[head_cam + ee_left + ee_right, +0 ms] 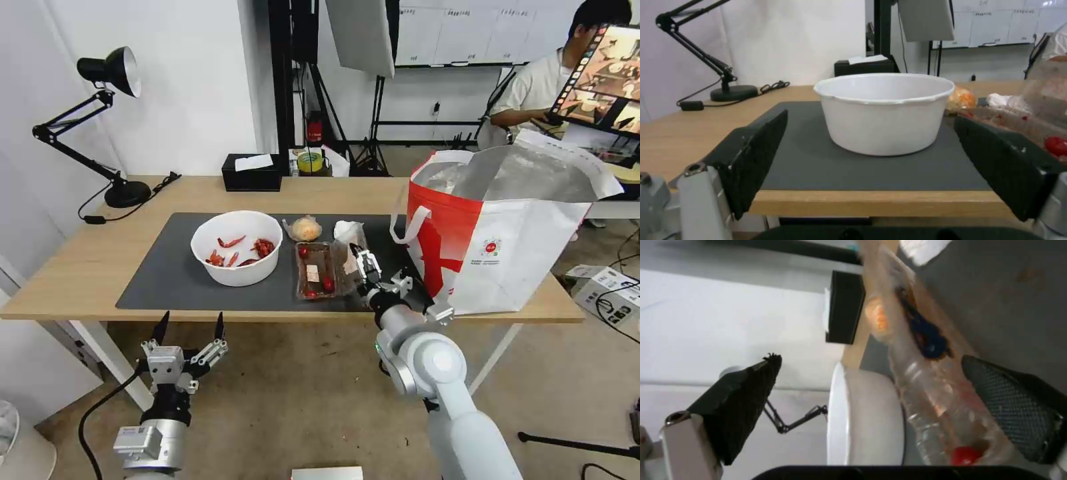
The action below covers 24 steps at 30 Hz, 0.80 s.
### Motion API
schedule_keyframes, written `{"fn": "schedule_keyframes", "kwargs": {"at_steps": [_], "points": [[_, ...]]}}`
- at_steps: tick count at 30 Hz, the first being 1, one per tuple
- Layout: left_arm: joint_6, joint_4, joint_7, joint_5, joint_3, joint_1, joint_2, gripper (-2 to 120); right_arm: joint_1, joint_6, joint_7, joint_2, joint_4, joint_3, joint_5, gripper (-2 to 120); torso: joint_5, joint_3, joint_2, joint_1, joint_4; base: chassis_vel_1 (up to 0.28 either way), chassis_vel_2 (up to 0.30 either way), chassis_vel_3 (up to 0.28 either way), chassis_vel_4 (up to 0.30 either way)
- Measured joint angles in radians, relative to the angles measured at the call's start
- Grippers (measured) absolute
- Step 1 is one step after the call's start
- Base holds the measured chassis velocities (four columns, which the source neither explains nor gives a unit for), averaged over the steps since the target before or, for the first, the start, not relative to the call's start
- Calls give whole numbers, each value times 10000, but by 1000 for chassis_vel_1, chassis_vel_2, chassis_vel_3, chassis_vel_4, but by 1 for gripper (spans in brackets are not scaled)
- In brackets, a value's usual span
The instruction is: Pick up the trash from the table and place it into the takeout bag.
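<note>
Our right gripper [365,261], jaws wide and empty, straddles the tray's [315,269] raised lid at 3 o'clock of the bowl [236,248]; a thin-lid pinch could spill tomatoes. Left gripper [189,328] waits open.

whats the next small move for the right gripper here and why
Probably swing the right gripper left, still open, to fold the lid down over the clear tray: its open fingers already straddle the tray's raised lid edge, and the takeout bag stands open beside it. The left gripper waits before the table.

You get bright, even light; the head view bows toward its edges. Right wrist view is blurred, possibly from motion.
</note>
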Motion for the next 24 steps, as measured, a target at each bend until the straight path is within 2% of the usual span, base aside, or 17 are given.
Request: {"fn": "schedule_keyframes", "kwargs": {"at_steps": [5, 11, 19, 24], "points": [[0, -64, 0, 10, 7, 77, -31, 100, 272, -185, 154, 187, -130, -377, -142, 100, -1, 0, 0, 0, 1, 0, 0, 0, 0], [0, -128, 0, 28, -7, 140, -44, 100, 589, -1357, 885, 371, -475, -992, -288, 100, 0, 0, 0, 0, 1, 0, 0, 0, 0], [-5, -221, 1, 61, 13, 195, -105, 100, 627, -1510, 1098, 157, -458, -1112, -349, 100, 0, 0, 0, 0, 1, 0, 0, 0, 0], [-22, -283, 2, 70, -8, 241, -97, 100, 505, -1510, 720, -285, -88, -1025, -284, 100, 1, -1, 0, -1, 1, 0, 0, 0, 0]]}}
